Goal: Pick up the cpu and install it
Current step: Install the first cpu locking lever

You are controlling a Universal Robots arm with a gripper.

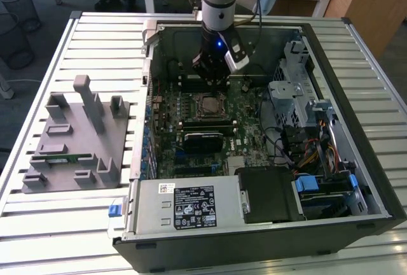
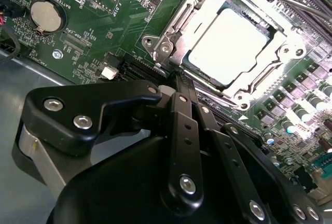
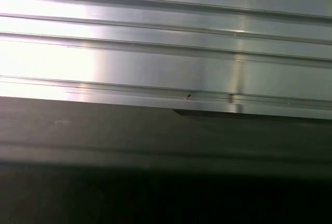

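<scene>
black hand (image 2: 179, 79), flat silver cpu (image 2: 228, 45) socketed

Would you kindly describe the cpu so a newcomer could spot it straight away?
Look inside the open computer case, at the green motherboard. Near its middle, just below the pincer, sits the cpu: a flat, pale silver square framed by a metal socket bracket, unlike the black slots beside it.
</scene>
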